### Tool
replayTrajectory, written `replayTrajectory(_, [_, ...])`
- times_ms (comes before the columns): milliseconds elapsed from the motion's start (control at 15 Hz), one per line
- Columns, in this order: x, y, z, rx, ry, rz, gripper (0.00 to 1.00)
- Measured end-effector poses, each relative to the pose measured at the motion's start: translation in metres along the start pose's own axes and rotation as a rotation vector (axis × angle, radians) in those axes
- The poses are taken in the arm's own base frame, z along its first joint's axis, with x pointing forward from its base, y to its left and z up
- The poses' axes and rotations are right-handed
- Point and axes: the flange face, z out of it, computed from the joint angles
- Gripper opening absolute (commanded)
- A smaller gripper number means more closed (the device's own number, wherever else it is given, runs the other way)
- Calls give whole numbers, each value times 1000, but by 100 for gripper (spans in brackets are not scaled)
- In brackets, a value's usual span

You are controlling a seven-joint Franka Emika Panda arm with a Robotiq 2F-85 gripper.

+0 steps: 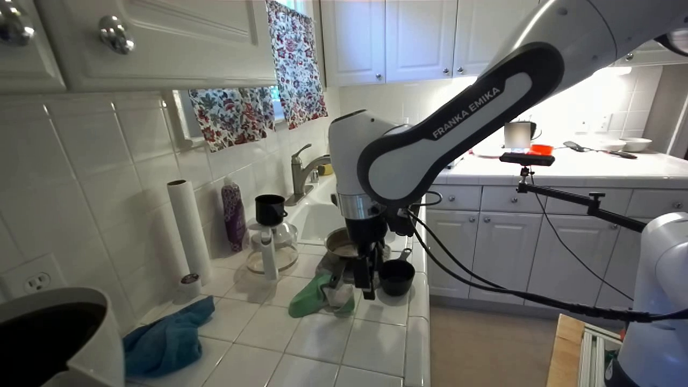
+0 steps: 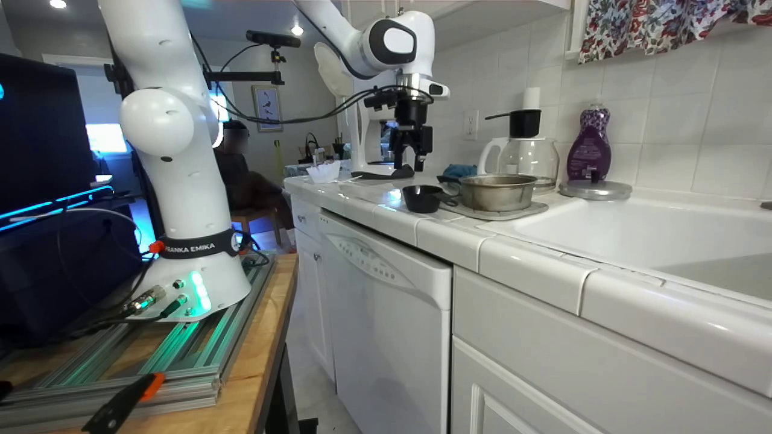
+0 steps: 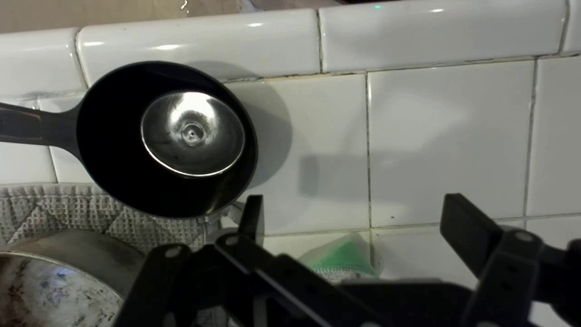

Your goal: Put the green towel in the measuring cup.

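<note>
White open-topped container [image 1: 102, 344], dark inside, only partly in view, back-edge side of the counter [image 1: 371, 349], near end in an exterior view. Blue cloth [image 1: 169, 341] bunched just past it, also toward back edge. Green towel [image 1: 309, 301]: crumpled on the counter between back and front edges, pale patches showing. Long axis roughly crosswise, back edge toward front edge; exact lie hard to tell, partly covered. In wrist view, 1 green corner points at front edge. Black measuring cup [image 1: 396, 278]: upright just inside front edge, mouth up, near towel but apart. Its handle [image 3: 41, 127] lies roughly parallel to front edge, pointing toward the sink [image 2: 675, 232]. Gripper [image 3: 354, 209] released: 2 fingers [image 3: 470, 231] spread wide above the counter, green corner showing between them in wrist view. Saucepan [image 2: 497, 193] on grey quilted mat [image 3: 50, 204], back-edge side of cup; can't tell if cup touches mat. Glass carafe [image 2: 534, 160] toward back edge, black vessel [image 2: 525, 123] on top. Along back edge: paper roll [image 1: 191, 231] and purple bottle [image 2: 589, 144], both standing, seen in both exterior views. Metal lid [image 2: 595, 190] near back edge, just beside the sink in an exterior view. Robot arm [image 1: 467, 115] extends over front edge from floor side.
</note>
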Motion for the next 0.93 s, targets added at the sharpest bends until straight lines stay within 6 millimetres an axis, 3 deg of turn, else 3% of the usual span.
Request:
replayTrajectory(467, [5,1,12,-14,-19,7,100])
replayTrajectory(933, [25,6,21,-91,120,-59,100])
